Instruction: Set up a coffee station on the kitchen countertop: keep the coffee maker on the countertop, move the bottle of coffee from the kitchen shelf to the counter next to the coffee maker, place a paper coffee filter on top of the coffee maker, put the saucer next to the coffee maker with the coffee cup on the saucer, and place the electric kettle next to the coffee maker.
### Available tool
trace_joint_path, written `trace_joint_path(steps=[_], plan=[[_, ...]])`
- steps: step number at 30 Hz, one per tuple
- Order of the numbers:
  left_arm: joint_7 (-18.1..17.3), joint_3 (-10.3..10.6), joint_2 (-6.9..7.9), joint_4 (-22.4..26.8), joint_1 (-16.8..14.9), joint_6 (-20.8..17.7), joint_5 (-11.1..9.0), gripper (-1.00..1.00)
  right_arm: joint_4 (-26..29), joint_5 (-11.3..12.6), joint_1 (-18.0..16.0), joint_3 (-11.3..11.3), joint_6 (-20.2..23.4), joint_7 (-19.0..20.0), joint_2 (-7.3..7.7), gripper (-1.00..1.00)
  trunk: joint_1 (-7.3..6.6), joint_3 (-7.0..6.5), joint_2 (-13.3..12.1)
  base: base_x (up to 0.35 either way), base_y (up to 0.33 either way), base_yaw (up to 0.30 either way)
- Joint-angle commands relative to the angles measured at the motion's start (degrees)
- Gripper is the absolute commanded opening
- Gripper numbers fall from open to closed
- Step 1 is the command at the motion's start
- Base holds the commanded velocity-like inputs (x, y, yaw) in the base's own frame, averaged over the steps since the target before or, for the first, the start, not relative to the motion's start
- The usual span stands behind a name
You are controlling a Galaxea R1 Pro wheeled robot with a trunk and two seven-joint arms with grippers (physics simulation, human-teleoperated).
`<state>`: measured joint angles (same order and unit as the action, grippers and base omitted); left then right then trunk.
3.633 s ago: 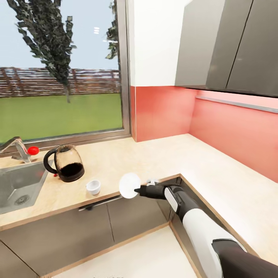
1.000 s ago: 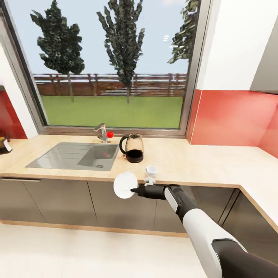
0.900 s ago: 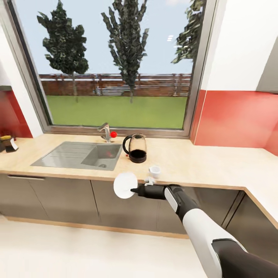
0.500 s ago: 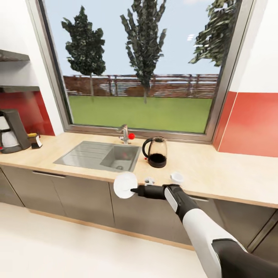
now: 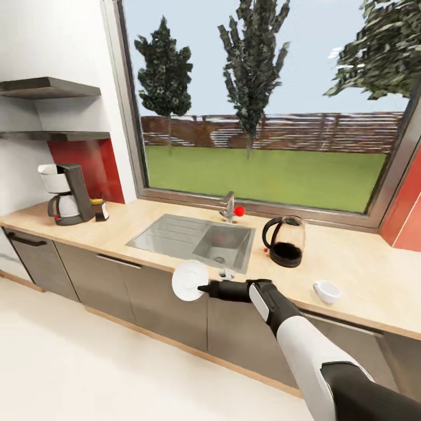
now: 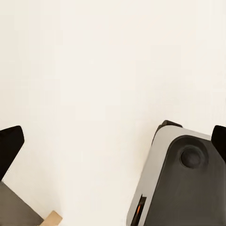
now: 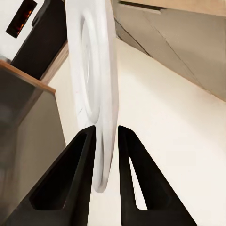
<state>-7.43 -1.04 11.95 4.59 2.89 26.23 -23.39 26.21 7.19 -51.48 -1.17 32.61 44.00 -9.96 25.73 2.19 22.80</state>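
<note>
My right gripper [image 5: 203,287] is shut on the rim of a white saucer [image 5: 189,280], held on edge in front of the lower cabinets, below the counter's front edge. In the right wrist view the saucer [image 7: 92,84] stands between the two black fingers [image 7: 70,183]. A black-and-white coffee maker [image 5: 67,193] stands at the counter's far left, with a small dark jar with a yellow top [image 5: 99,209] beside it. The glass electric kettle [image 5: 285,241] stands right of the sink, and the white cup [image 5: 327,290] sits further right near the front edge. My left gripper [image 6: 113,141] hangs open over the floor.
A steel sink [image 5: 196,237] with a faucet [image 5: 229,207] is set in the wooden countertop [image 5: 117,234] under a big window. Two dark shelves [image 5: 47,88] hang above the coffee maker. Grey cabinets run below. The robot's base [image 6: 181,183] is in the left wrist view.
The camera has swung left along the counter: sink, kettle and cup slid right in the picture and the coffee maker came into view. The saucer stays held in the right gripper.
</note>
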Motion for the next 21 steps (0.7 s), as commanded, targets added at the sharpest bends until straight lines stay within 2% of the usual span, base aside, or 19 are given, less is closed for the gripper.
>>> trace_joint_path(steps=[1,17,21], plan=[[-0.6,-0.1,0.02,0.1,0.0,0.0,-0.6,1.0,0.0,0.5,-0.1,-0.1,0.6,0.0,-0.04,-1.0,0.06,0.09,0.1,0.157,0.326,0.278],[-0.6,-0.1,0.1,0.1,0.0,0.0,-0.6,1.0,0.0,0.5,-0.1,-0.2,0.6,0.1,-0.04,-1.0,0.06,-0.39,0.1,0.237,0.261,0.278],[-0.6,-0.1,0.1,0.1,0.1,0.0,-0.6,1.0,-0.5,0.5,0.0,-0.2,0.5,0.2,-0.04,-1.0,0.06,-0.43,0.1,0.266,0.241,0.125]])
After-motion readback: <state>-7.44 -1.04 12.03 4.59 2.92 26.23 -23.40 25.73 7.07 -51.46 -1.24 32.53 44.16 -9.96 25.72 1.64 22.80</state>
